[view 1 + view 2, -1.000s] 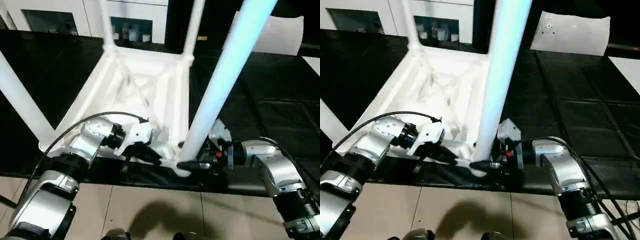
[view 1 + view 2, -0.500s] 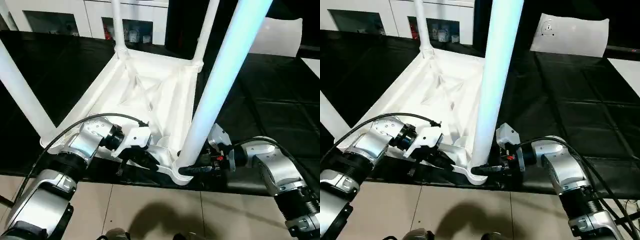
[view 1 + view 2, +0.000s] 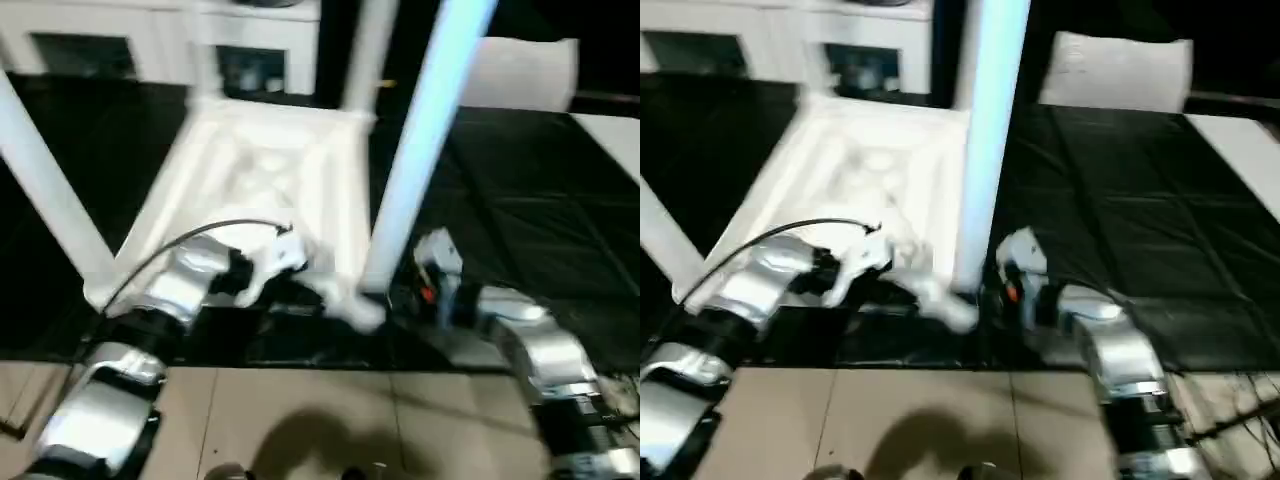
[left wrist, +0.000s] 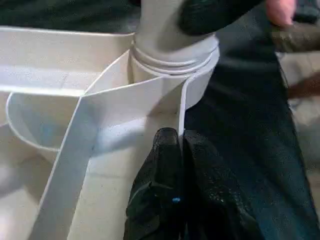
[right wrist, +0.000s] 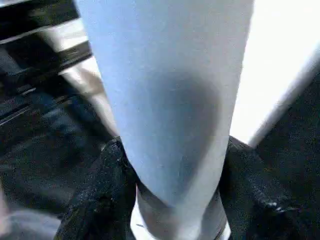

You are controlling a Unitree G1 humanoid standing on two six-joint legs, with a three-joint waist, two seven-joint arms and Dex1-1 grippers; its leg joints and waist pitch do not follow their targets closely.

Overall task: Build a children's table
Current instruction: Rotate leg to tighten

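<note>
Up close, left pincer (image 4: 180, 142) pinching tabletop rim (image 4: 181, 107).

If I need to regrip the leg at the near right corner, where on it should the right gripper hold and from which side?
Probably low on the near right leg, just above its ringed end at the corner socket, as the right gripper holds it, one finger on each side. Come in level from the robot's right: the tabletop rim and the left gripper, pinching that rim, block the other side.
</note>
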